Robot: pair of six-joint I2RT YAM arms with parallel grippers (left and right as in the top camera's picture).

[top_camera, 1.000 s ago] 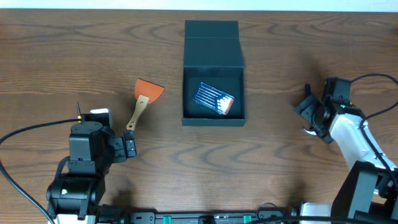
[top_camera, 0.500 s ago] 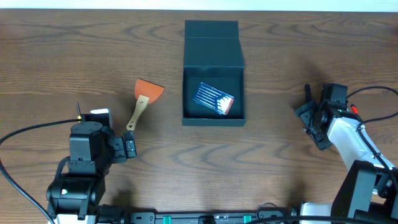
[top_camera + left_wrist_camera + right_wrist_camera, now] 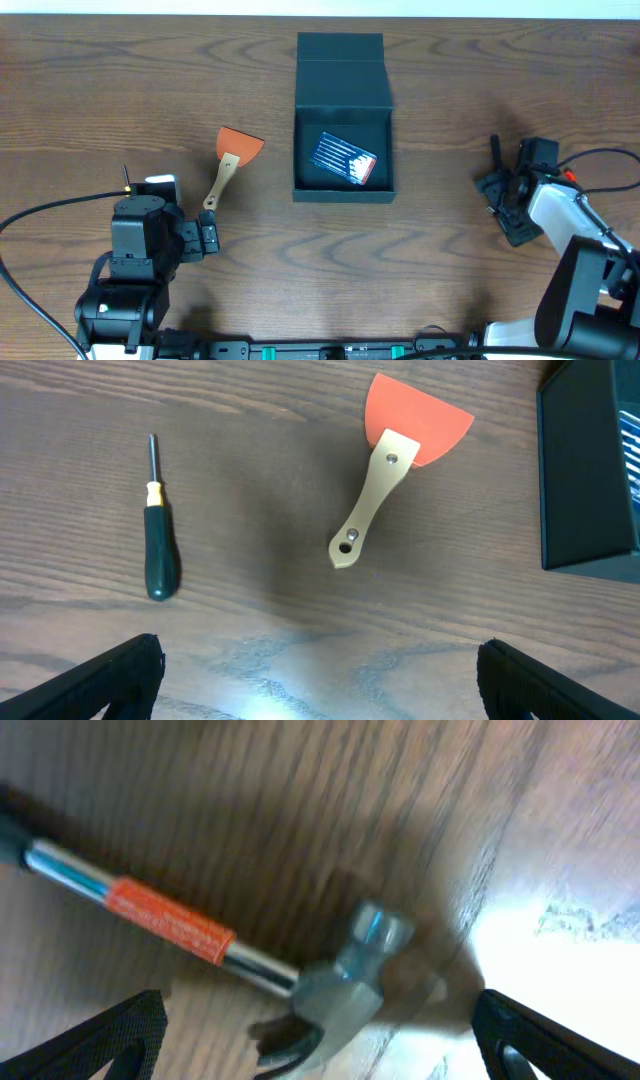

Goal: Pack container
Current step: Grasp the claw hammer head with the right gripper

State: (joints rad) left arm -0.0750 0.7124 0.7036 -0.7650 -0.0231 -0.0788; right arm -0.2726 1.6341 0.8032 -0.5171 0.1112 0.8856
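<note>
The right hand (image 3: 318, 1040) hangs spread wide and empty, low over the hammer (image 3: 215, 950). If it closes on the smooth shaft away from the heavy head, the hammer could swing or slip on the lift. That arm is folded in, wrist pitched down at the desk (image 3: 450, 80).

The left hand (image 3: 322, 685), equally wide and empty, sits back from the screwdriver (image 3: 160, 550) and orange scraper (image 3: 385, 480).

Farther off, mid-desk, the container (image 3: 340, 75) stands lid-open with a blue packet (image 3: 345, 158) inside. The long hammer may bridge its rim or land on that packet.
</note>
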